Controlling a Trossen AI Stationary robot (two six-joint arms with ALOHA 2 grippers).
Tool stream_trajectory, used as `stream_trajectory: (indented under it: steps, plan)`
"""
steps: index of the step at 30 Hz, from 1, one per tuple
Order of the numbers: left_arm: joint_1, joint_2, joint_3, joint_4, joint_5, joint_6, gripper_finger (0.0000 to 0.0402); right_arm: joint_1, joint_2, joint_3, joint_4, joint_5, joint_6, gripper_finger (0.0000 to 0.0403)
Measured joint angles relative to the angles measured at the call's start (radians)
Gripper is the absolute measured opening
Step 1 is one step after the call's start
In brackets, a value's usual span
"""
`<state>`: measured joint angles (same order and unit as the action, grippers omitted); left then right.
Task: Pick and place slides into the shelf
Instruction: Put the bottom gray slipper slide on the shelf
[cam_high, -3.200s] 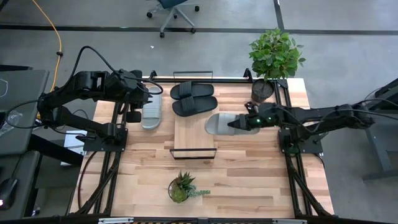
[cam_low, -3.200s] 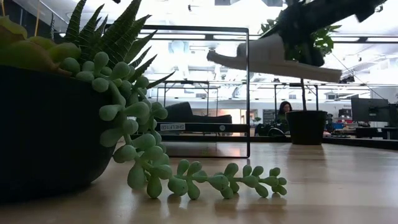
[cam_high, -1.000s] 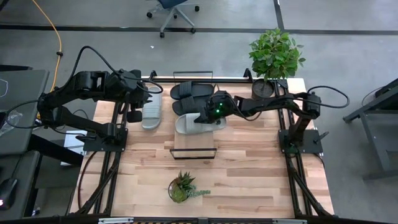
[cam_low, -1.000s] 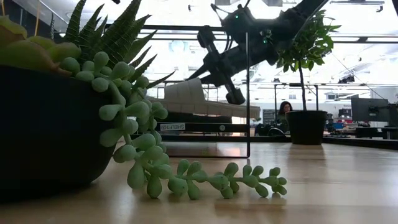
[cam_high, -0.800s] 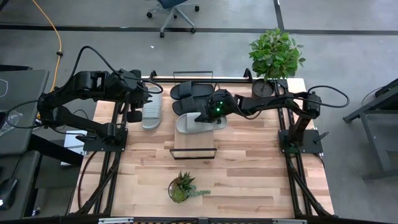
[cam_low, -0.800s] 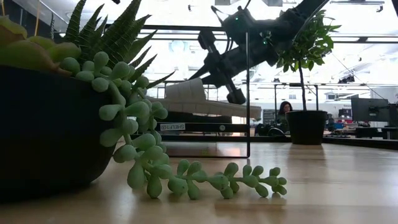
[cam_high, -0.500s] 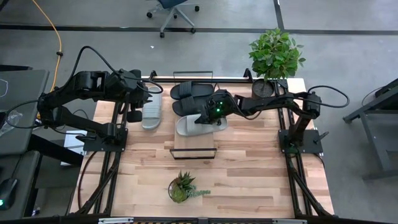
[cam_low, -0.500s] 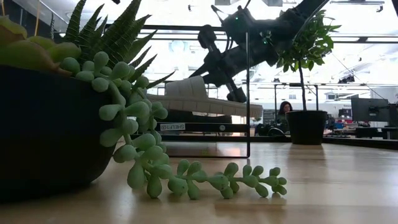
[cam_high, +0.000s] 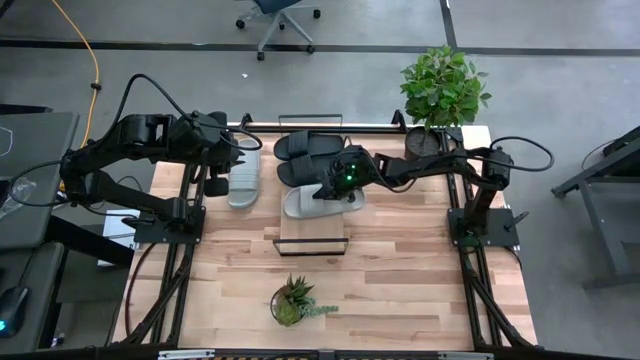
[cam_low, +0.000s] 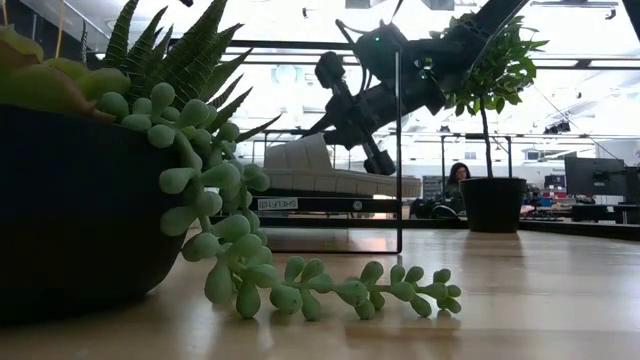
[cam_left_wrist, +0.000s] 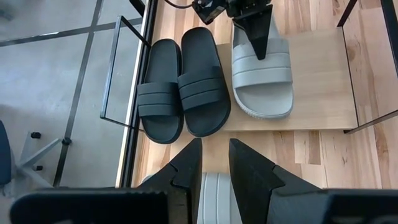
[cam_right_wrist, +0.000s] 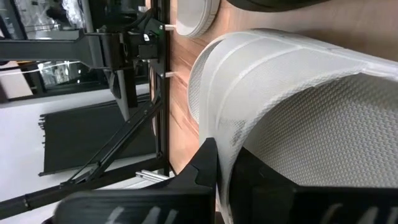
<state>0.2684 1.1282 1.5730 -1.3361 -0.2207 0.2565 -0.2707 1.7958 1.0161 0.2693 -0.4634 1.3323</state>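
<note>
The shelf (cam_high: 315, 232) is a light-wood board with black wire ends. Two black slides (cam_high: 310, 146) (cam_high: 313, 169) lie side by side on its far part, also seen as black slides (cam_left_wrist: 180, 93) in the left wrist view. My right gripper (cam_high: 336, 184) is shut on a light grey slide (cam_high: 312, 203) that lies level on the board beside the black pair, toe toward the table's left. My left gripper (cam_high: 240, 160) is open above the second grey slide (cam_high: 243, 180), which lies on the table left of the shelf; it does not touch it. My right gripper holds the grey slide by its wide strap (cam_right_wrist: 227, 142), pinched at the strap's heel-side edge: one finger (cam_left_wrist: 259, 38) lies on top of the strap, the other goes under it. It comes slanting down from the table's right. The sole is level on the shelf board (cam_left_wrist: 317, 81).
A tall potted plant (cam_high: 440, 90) stands at the far right corner. A small succulent pot (cam_high: 292, 300) sits near the table's near edge and fills the low view's left. The near part of the shelf board is bare. A person (cam_low: 458, 180) sits far behind the table.
My right gripper has moved down a little with the grey slide. The slide, which hung tilted above the shelf a second ago, has come down level onto the board beside the black pair. The left arm has kept still.
</note>
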Motion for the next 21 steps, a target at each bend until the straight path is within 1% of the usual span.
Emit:
stream_trajectory:
  steps: [13, 19, 21]
  plan:
    - [0.000, 0.000, 0.000, 0.000, 0.000, 0.000, 0.0069, 0.003, 0.000, 0.000, 0.034, -0.018, 0.022, 0.0000]
    - [0.000, 0.000, 0.000, 0.000, 0.000, 0.000, 0.0069, -0.003, 0.002, 0.000, 0.027, -0.007, 0.022, 0.0000]
    - [0.000, 0.000, 0.000, 0.000, 0.000, 0.000, 0.0069, -0.004, 0.002, 0.000, 0.025, 0.011, 0.022, 0.0000]
